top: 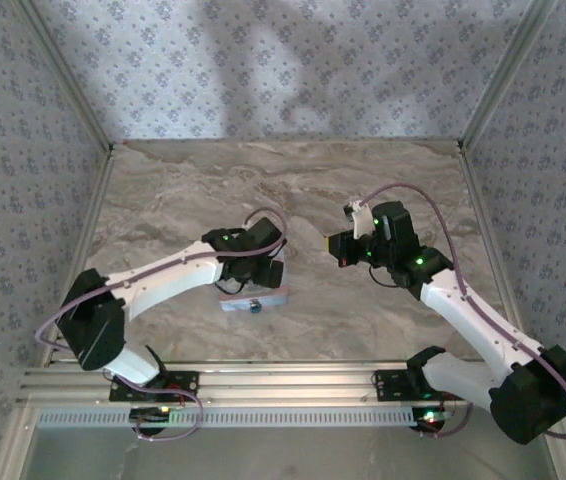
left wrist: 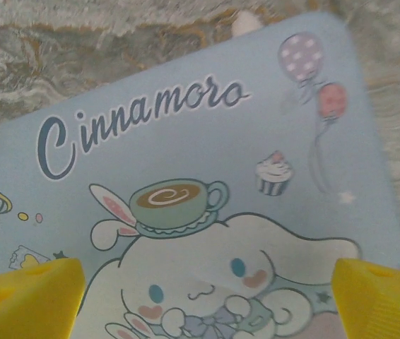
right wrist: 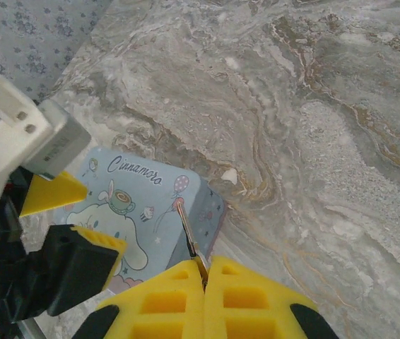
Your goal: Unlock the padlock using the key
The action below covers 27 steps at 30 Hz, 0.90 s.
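Padlock [top: 254, 307] first: from the top external camera we see it as a tiny dark bluish speck with a small glint, right at the near edge of the pale blue tin [top: 277, 295]. We cannot tell how it is attached there. The tin lies flat on the marble table [top: 363, 180]. The left gripper [top: 266, 270] hangs over the tin's far side, and from this angle we cannot see its fingers clearly. The right gripper [top: 335, 247] sits to the right of the tin, apart from it and turned toward it. From the left wrist camera we look straight down on the tin [left wrist: 186, 141], whose lid shows a white cartoon character, a teacup, balloons and a cupcake. The left gripper [left wrist: 203, 300] has its yellow fingertips [left wrist: 27, 296] spread wide over the lid with nothing gripped between them. They do not touch the lid. From the right wrist camera, the right gripper [right wrist: 203, 272] has its yellow fingers pressed together on the key [right wrist: 184, 227]. The key's thin metal shaft sticks out toward the tin [right wrist: 150, 201], and its tip appears over the lid near one corner. The left gripper [right wrist: 78, 217] is parted above the other end of the tin, holding nothing.
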Available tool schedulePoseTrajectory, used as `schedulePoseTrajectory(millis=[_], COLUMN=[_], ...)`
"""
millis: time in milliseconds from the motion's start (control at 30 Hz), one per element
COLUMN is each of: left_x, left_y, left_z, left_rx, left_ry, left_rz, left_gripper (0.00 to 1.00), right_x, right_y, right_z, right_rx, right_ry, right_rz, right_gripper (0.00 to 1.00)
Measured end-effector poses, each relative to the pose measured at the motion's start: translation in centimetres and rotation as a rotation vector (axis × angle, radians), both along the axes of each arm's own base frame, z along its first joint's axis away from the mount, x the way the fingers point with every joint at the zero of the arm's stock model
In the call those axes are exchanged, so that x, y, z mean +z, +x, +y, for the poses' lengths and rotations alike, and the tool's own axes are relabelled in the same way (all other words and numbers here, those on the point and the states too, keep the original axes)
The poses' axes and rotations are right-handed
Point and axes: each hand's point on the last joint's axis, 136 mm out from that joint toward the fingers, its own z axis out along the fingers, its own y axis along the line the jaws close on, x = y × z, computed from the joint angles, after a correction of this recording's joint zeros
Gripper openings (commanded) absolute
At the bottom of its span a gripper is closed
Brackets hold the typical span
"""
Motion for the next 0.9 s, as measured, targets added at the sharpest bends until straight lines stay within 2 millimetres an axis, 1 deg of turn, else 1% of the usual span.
schedulePoseTrajectory(millis=[100,300,400,467,667,800,900], left_x=[-0.6,-0.6,-1.0,-1.4,-1.4,-1.4,-1.3], left_y=[0.3,1.8,2.4,2.6,3.4,4.6,6.0], left_z=[0.4,1.7,1.9,1.7,0.7,-0.7,-2.1], left_rx=[0.017,0.053,0.049,0.038,-0.01,-0.063,-0.111], left_ry=[0.021,0.024,0.02,0.016,-0.003,-0.016,-0.029], left_rz=[0.015,0.011,0.019,0.025,0.013,-0.005,-0.022], left_gripper=[0.92,0.93,0.92,0.91,0.88,0.88,0.87], right_x=[0.0,0.0,0.0,0.0,-0.1,-0.1,-0.2], right_y=[0.0,0.0,-0.1,-0.1,0.0,0.0,-0.1], right_z=[0.0,0.0,0.1,0.1,0.0,0.0,0.0], right_rx=[0.0,0.001,0.002,0.002,-0.001,-0.002,-0.001], right_ry=[0.0,-0.001,-0.001,-0.001,-0.006,-0.007,-0.008], right_rz=[0.0,0.0,0.0,0.0,-0.001,-0.001,0.002], right_gripper=[0.0,0.0,0.0,0.0,0.0,0.0,0.0])
